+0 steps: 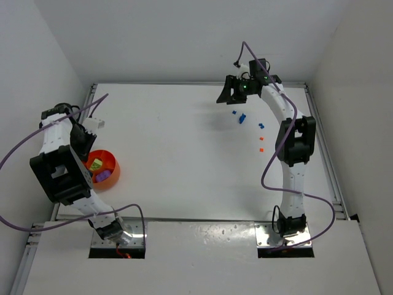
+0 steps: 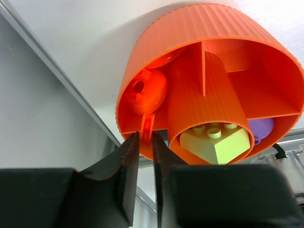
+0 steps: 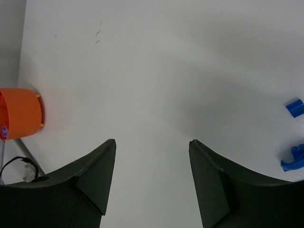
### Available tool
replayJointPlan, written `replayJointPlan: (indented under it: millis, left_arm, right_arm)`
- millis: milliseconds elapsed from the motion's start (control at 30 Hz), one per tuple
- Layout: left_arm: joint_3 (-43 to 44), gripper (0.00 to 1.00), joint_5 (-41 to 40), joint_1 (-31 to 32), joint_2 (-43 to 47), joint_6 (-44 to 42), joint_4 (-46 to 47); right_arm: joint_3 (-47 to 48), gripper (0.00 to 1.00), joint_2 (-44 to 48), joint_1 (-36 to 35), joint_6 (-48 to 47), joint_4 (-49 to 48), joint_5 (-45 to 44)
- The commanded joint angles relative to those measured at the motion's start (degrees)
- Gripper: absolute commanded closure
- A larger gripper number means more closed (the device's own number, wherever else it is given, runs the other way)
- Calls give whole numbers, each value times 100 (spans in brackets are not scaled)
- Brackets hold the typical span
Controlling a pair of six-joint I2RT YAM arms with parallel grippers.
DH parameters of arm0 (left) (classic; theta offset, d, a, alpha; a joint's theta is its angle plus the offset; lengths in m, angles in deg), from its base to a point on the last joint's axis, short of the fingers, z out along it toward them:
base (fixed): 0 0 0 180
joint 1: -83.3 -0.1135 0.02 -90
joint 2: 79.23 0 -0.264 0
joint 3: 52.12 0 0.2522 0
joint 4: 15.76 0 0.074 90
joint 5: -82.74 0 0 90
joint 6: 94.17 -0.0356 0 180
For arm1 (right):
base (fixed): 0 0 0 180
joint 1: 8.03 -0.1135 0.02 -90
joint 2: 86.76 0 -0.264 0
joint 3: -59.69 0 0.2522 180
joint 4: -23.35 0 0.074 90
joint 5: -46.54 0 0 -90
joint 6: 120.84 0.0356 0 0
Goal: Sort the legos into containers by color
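Deposit step, apparently: the left end effector [image 2: 146, 141] pinches an orange lego [image 2: 147, 124] over the bowl [image 2: 190, 28], at 9 o'clock on the table [image 1: 184, 160]. The right end effector [image 3: 152, 142] is spread, empty, near blue legos [image 3: 294, 108] at 1 o'clock. Next move should require release, then a clear lift.

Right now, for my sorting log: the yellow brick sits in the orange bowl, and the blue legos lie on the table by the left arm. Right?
No: the blue legos lie by the right arm, as the top external view shows; the rest is right.
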Motion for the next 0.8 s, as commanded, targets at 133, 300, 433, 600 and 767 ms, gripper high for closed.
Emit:
replayJointPlan:
  millis: [133,300,433,600,767]
  left_arm:
    - [67,65,191,-29,36,-154,-163]
    - [400,59,191,-29,36,-102,-163]
    - [1330,61,85,-29,36,12,-225]
    - [2965,61,463,-29,36,486,-199]
    - [3408,59,735,427,431,1313,450]
  right_arm:
    - [16,37,210,-1,-5,-189,-18]
    - [16,37,210,-1,-57,-137,-71]
    - [-36,38,324,51,-417,12,-360]
    - [-239,43,553,209,-1391,574,-1280]
    - [-378,55,491,736,-2410,1576,-2292]
